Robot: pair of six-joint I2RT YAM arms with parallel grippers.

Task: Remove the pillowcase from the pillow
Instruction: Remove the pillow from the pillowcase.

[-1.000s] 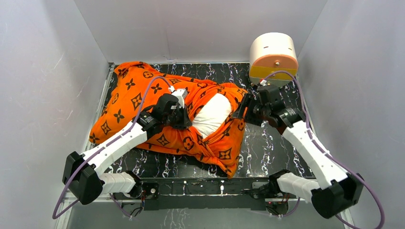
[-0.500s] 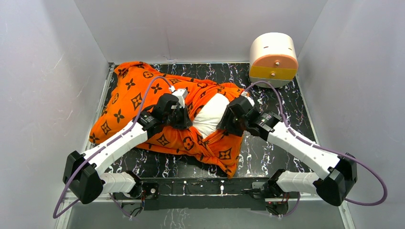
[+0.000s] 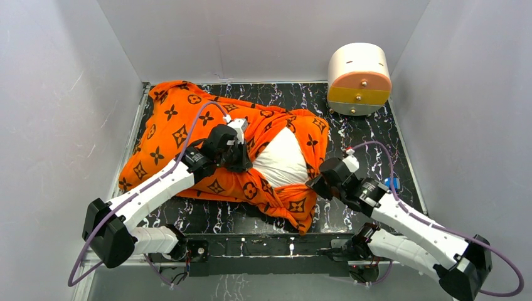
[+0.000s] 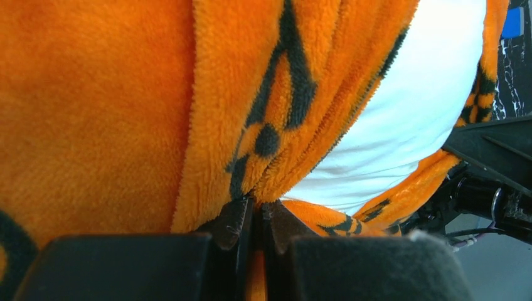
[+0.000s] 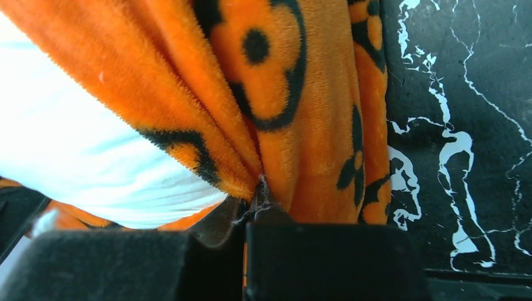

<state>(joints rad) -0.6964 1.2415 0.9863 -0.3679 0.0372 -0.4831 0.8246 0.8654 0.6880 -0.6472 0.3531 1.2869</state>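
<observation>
The orange pillowcase (image 3: 182,135) with dark brown motifs lies across the table, still round most of the pillow. The white pillow (image 3: 281,158) bulges out through the cover's opening at centre right. My left gripper (image 3: 242,158) is shut on the pillowcase's edge at the left side of the opening; orange plush (image 4: 263,106) rises from its jaws and the white pillow (image 4: 408,113) shows beyond. My right gripper (image 3: 312,184) is shut on the pillowcase's edge at the opening's lower right; a pinched fold of pillowcase (image 5: 295,125) stands above its jaws, next to the pillow (image 5: 69,157).
A round white drawer box (image 3: 359,76) with orange and yellow drawer fronts stands at the back right corner. The black marbled table (image 3: 364,150) is closed in by grey walls on three sides. A small blue object (image 3: 391,183) lies by the right arm.
The right gripper moved from beside the drawer box to the pillow opening, then shut on the pillowcase edge. More white pillow shows. The left gripper has kept its grip.
</observation>
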